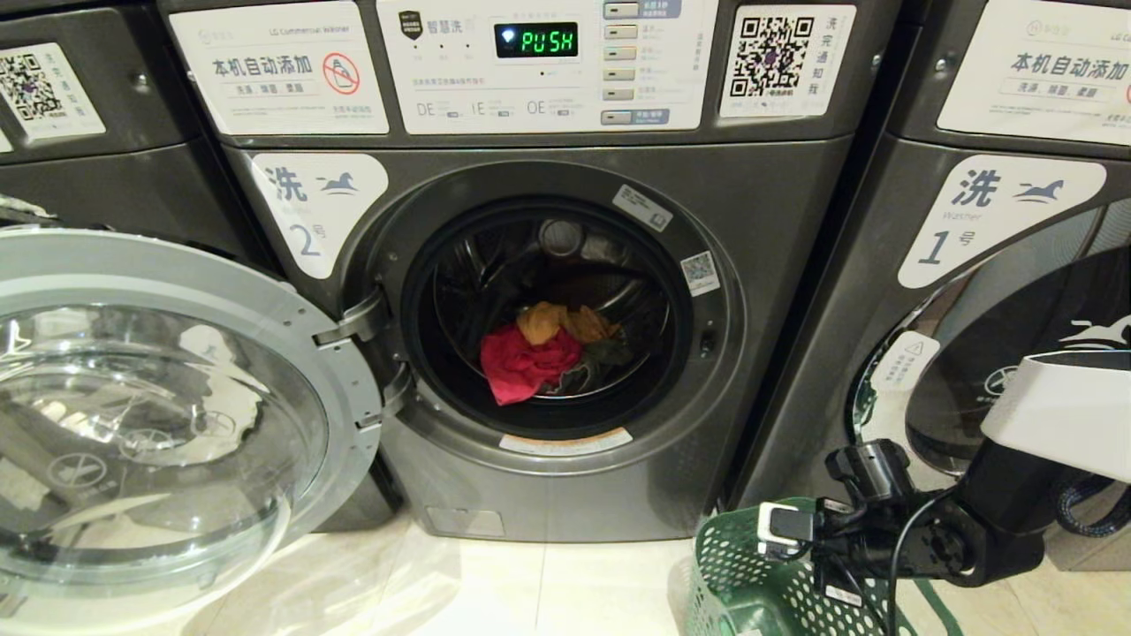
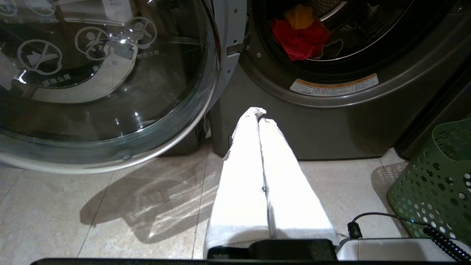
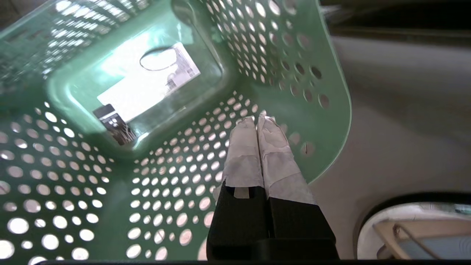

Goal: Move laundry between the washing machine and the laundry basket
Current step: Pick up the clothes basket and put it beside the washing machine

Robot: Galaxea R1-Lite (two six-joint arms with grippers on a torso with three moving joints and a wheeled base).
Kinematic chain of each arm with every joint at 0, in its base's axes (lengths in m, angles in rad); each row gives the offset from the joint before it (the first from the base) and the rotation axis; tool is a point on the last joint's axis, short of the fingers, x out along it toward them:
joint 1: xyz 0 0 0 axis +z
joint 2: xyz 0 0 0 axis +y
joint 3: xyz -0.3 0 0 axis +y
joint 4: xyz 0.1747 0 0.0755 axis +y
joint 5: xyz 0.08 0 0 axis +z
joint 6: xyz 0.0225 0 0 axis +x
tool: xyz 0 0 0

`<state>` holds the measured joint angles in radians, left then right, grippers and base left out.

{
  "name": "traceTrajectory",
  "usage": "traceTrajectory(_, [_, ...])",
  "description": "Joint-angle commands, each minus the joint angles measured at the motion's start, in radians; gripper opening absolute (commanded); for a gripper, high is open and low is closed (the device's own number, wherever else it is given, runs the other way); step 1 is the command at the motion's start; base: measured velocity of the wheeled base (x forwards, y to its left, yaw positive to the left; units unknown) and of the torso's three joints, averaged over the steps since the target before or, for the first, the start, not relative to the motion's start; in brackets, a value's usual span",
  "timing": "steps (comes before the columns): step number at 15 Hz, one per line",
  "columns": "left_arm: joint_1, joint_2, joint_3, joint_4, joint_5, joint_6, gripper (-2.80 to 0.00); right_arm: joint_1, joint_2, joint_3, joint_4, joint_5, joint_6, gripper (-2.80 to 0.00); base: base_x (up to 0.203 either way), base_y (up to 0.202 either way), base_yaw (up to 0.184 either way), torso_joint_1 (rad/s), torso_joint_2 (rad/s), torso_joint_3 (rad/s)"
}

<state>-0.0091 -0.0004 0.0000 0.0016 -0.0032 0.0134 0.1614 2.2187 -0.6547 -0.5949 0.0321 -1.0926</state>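
While the head view takes in the whole front of the washing machine [image 1: 548,353], marked "2", with its door [image 1: 168,406] swung fully open to the robot's left, it shows the right arm only from the side, low at the right over the laundry basket [image 1: 751,574]; the fingertips are not visible there. The right wrist view supplies what is missing: the right gripper [image 3: 257,121], fingers wrapped in white tape, is pressed closed with nothing between them, pointing into the green perforated basket [image 3: 176,176], close to its inner wall. That view also shows the basket floor bare of cloth, carrying only a white label and a small dark printed piece at its end. The left wrist view shows the left gripper [image 2: 259,114], absent from the head view: its white-covered fingers are closed together, empty, low above the tiled floor [image 2: 110,206] and aimed at the base of the machine [image 2: 331,121], with the basket [image 2: 438,180] off to one side. Drum contents: the laundry [image 1: 552,353] lies in a small heap at the bottom of the drum, a red-pink piece [image 1: 526,362] nearest the opening, a mustard-orange piece [image 1: 552,322] behind it, a dark piece [image 1: 605,358] beside them. The display [image 1: 536,40] on the panel reads "PUSH". A like machine marked "1" [image 1: 972,221] stands to the right.
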Motion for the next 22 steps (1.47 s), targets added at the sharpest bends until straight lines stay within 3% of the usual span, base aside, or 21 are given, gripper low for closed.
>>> traceTrajectory(1, [0.000,0.000,0.000,0.000,0.000,0.000,-2.80,0.015,-0.005,-0.001,-0.003,0.000,0.005,-2.80,0.000,0.000,0.000,0.000,0.00,0.000])
traceTrajectory(4, [0.000,0.000,0.000,0.000,0.000,0.000,-2.80,-0.001,-0.073,0.010,0.026,0.000,0.075,-2.80,0.000,0.000,0.000,0.000,0.00,0.000])
traceTrajectory(6, [0.000,0.000,0.000,0.000,0.000,0.000,-2.80,-0.010,-0.133,0.004,0.090,0.008,0.166,-2.80,0.000,0.000,0.000,0.000,0.00,0.000])
traceTrajectory(9, [0.000,0.000,0.000,0.000,0.000,0.000,-2.80,0.007,-0.223,-0.006,0.204,0.121,0.460,-2.80,0.000,0.000,0.000,0.000,0.00,0.000])
traceTrajectory(11, [0.000,0.000,0.000,0.000,0.000,0.000,-2.80,0.078,-0.338,0.014,0.225,0.164,0.619,-2.80,0.000,0.000,0.000,0.000,0.00,0.000])
traceTrajectory(13, [0.000,0.000,0.000,0.000,0.000,0.000,-2.80,0.185,-0.423,0.039,0.240,0.156,0.663,-2.80,0.000,0.000,0.000,0.000,0.00,0.000])
traceTrajectory(17, [0.000,0.000,0.000,0.000,0.000,0.000,-2.80,0.416,-0.443,0.032,0.255,0.050,0.681,-2.80,0.000,0.000,0.000,0.000,0.00,0.000])
traceTrajectory(22, [0.000,0.000,0.000,0.000,0.000,0.000,-2.80,0.416,-0.494,0.057,0.248,0.046,0.713,-2.80,0.000,0.000,0.000,0.000,0.00,0.000])
